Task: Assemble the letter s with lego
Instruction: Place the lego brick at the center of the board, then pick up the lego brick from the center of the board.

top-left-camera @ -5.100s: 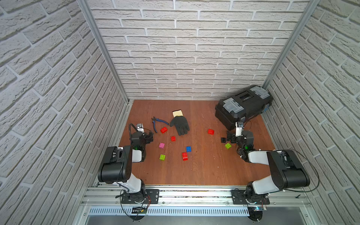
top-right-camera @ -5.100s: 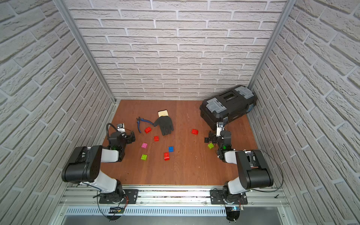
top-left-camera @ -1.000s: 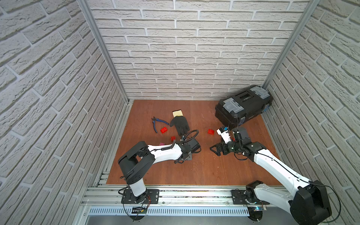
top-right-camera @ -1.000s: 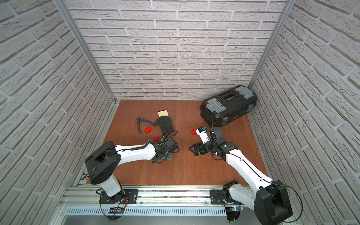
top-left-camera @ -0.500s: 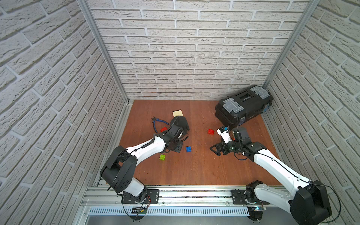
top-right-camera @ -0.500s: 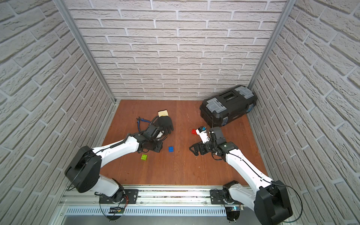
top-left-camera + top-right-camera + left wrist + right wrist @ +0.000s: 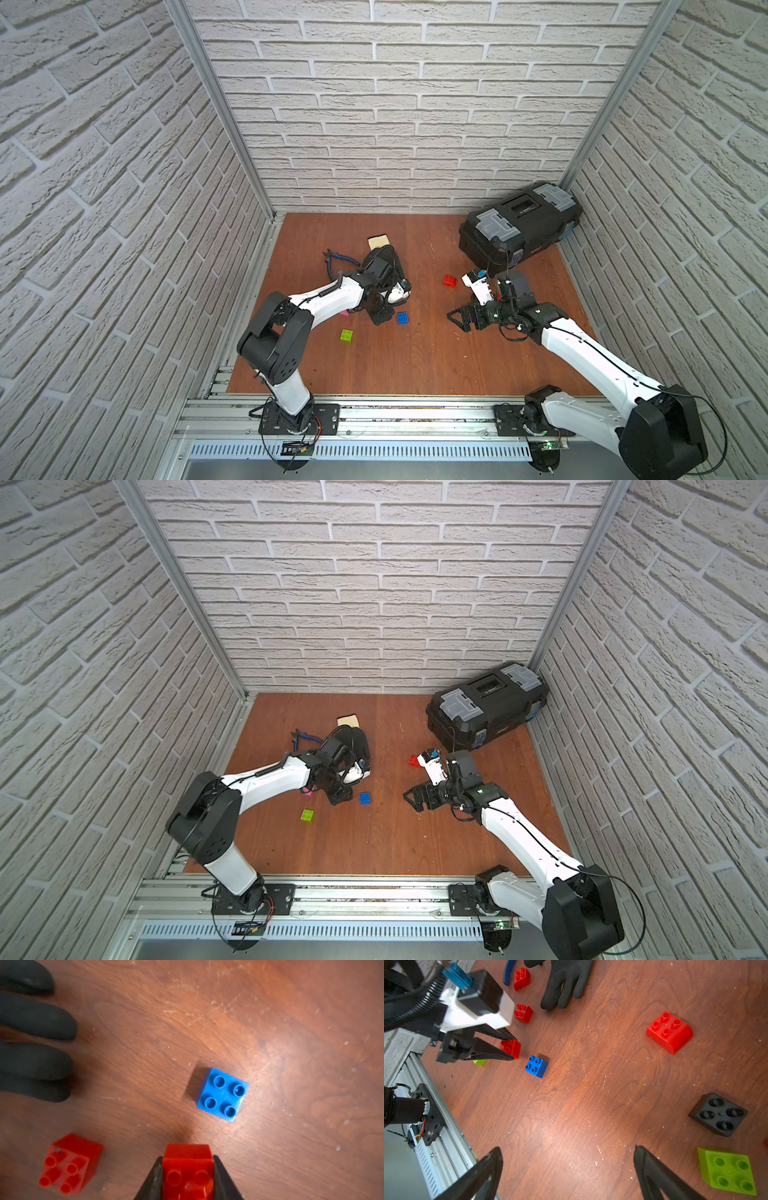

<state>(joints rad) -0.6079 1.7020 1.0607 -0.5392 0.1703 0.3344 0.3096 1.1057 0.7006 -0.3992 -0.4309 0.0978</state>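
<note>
Red lego brick (image 7: 188,1152) was clamped between the jaws of my left claw (image 7: 512,1048), low over the wooden surface (image 7: 415,365); I could not tell whether it touched the wood. Just beyond it sat the blue brick (image 7: 223,1095), studs up and clear of the claw. A loose red brick (image 7: 68,1164) lay near the fingertips of the black glove (image 7: 35,1022). Another red brick (image 7: 521,978) lay between the glove and the blue-handled pliers (image 7: 336,262). My right claw (image 7: 568,1150) hung with its jaws wide apart and nothing between them, well away from the left one. Near it lay a curved red brick (image 7: 669,1031), a black brick (image 7: 718,1114) and a lime green brick (image 7: 726,1171). A second lime green brick (image 7: 346,335) lay alone toward the front edge, and the toolbox (image 7: 519,224) stood in the far corner.
</note>
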